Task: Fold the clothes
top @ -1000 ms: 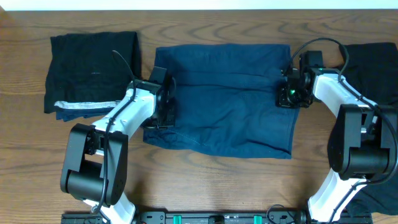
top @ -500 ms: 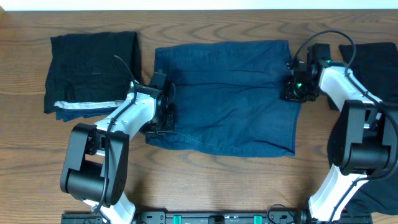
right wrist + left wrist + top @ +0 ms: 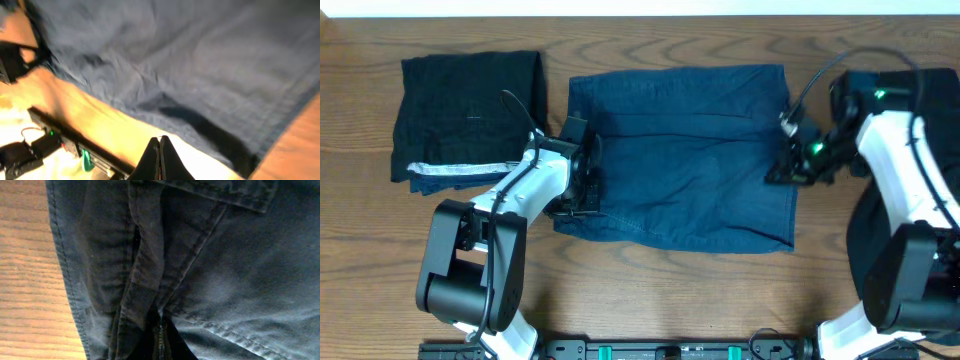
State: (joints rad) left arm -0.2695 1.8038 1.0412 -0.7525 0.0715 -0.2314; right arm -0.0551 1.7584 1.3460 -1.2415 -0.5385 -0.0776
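The left gripper [image 3: 582, 190] is sitting closed at the left edge of the navy-blue shorts [image 3: 690, 150]. In its wrist view a ridge of seamed cloth is running straight into its grip, so it is pinching the shorts there. The right gripper [image 3: 788, 172] is hanging over the shorts' right edge, its fingers [image 3: 152, 160] pressing flat together with nothing between them.

The one pair of shorts is lying spread and wrinkled across the middle of the table [image 3: 670, 290], between the two arms. The table is showing a brown wood grain, and a pale wall [image 3: 620, 6] is running along its far side.

Two other dark pieces are lying on it. A folded black garment [image 3: 470, 100] with a silvery-white strip along its near edge is resting at the far left, apart from the shorts. A black cloth [image 3: 935, 110] is lying at the far right, partly hidden by the right arm.
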